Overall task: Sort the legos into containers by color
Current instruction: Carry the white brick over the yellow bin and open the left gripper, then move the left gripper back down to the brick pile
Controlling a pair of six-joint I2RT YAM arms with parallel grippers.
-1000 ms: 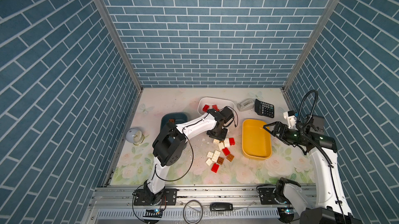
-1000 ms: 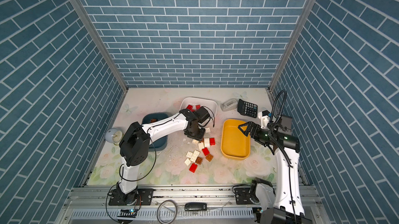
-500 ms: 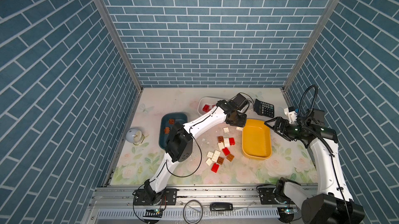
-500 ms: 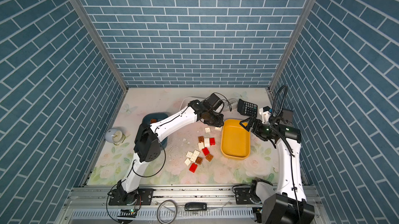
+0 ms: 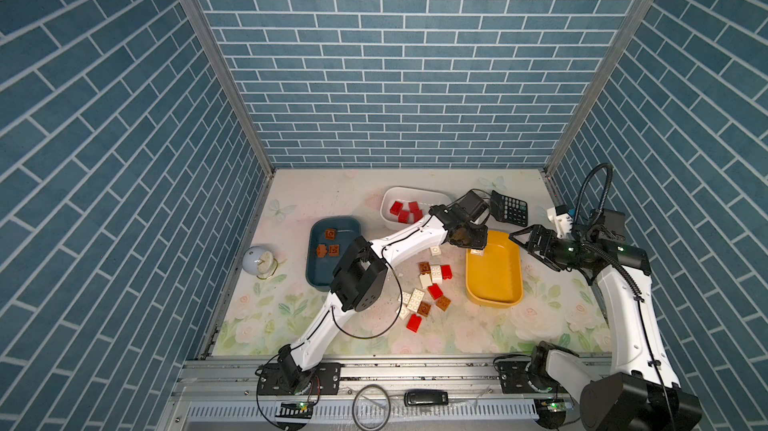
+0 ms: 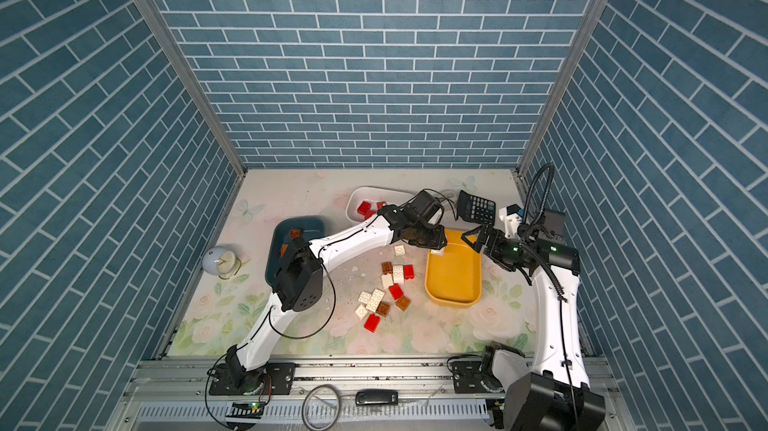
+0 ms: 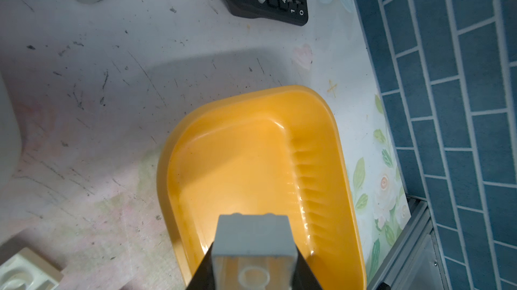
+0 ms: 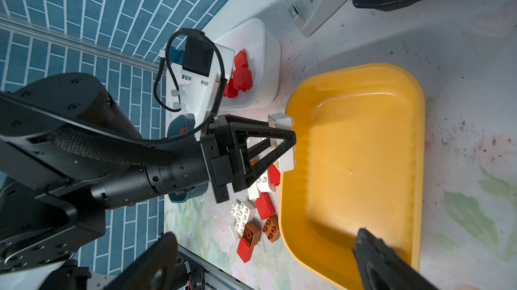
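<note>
If released here, the white brick (image 7: 253, 242) could clip the rim and bounce back onto the table, because it hangs right over the edge of the yellow tub (image 5: 494, 283), at the corner nearest the white tub (image 5: 390, 196). The left gripper (image 5: 471, 242) pinches the brick, its arm stretched low across the middle. The right gripper (image 5: 519, 242), spread wide and empty, hovers beside the yellow tub's far end, near enough to collide.

A shallow white rounded-rectangular plastic tub (image 5: 411, 189) at the back holds a few red studded bricks (image 5: 405, 212). A dark teal tub (image 5: 322, 277) on the left holds three brown bricks (image 5: 330, 234). One white brick (image 7: 253, 235) is held aloft over the rim of a yellow tub (image 5: 494, 283). Loose red, brown and cream bricks (image 5: 435, 291) lie scattered between the teal and yellow tubs.
</note>
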